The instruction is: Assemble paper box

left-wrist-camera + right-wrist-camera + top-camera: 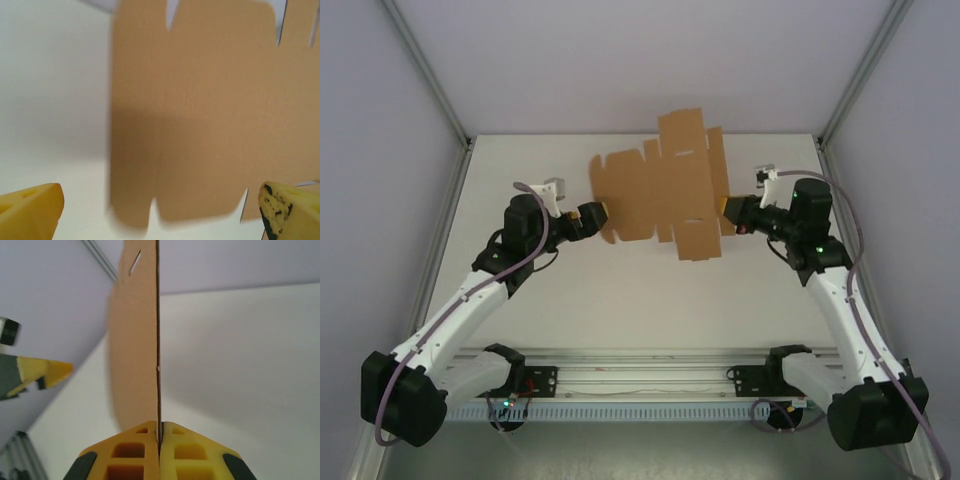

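One paper box (pixel 665 190), a flat die-cut brown sheet, is held over the white table (pixel 620 300) between two arms. The right gripper (pixel 728 212) reaches inward with its jaws pressed together on the sheet's right edge. The left gripper (pixel 592 215) points at the left edge, its yellow fingers (pixel 30 212) spread wide and clamping nothing.

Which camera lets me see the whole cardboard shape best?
The top camera. There the paper box shows as one whole sheet with all its tabs. The left wrist camera sees a blurry part up close. The right wrist camera sees it edge-on, pinched in the right gripper.
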`<action>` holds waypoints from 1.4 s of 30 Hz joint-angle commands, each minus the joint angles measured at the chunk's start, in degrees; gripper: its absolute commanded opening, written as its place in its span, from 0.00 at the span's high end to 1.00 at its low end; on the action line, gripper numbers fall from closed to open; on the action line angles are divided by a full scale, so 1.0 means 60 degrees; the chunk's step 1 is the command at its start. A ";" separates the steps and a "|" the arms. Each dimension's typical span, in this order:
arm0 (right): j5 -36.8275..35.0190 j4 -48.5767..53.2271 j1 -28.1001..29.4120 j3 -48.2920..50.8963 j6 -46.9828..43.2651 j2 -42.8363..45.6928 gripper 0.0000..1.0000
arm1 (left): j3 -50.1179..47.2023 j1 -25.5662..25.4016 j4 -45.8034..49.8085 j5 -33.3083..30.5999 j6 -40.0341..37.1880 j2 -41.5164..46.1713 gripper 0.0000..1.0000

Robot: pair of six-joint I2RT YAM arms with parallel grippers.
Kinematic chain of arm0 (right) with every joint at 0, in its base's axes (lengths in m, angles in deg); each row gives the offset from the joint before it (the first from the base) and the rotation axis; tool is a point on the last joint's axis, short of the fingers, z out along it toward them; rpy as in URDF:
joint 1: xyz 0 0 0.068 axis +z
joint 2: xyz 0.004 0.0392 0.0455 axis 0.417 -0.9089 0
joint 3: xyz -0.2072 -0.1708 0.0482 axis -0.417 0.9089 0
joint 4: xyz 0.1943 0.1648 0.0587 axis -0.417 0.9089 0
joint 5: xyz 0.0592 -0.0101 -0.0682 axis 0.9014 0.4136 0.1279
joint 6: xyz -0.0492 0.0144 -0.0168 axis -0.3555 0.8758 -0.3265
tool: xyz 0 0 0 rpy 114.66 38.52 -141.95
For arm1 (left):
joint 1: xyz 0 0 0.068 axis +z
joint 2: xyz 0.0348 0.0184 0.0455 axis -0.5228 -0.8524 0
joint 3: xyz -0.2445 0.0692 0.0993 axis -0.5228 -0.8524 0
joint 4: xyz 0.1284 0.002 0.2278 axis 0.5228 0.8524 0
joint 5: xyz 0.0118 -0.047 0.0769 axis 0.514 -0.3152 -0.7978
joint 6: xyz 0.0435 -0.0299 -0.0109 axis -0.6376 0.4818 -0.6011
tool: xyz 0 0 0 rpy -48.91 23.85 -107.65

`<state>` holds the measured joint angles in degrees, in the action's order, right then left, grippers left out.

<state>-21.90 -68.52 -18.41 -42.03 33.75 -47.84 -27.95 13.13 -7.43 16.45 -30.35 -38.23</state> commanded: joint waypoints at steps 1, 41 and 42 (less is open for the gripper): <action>-0.2685 0.1880 0.0706 -0.0353 -0.1881 -0.0894 1.00 | 0.0322 -0.0031 0.1985 -0.2412 -0.0670 -0.0236 0.00; -0.9567 -0.7172 0.5539 0.1097 -1.3046 -0.5492 1.00 | 0.5546 -0.0146 0.1730 0.3516 -0.0609 -0.6418 0.12; -0.9581 -0.7145 0.5538 0.1077 -1.3032 -0.5481 1.00 | 0.5615 -0.0146 0.1902 0.3495 -0.0696 -0.6509 0.13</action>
<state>-79.84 -109.00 14.69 -35.63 -44.65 -81.02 3.46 12.76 1.32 35.53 -33.11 -75.91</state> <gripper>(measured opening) 0.055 0.873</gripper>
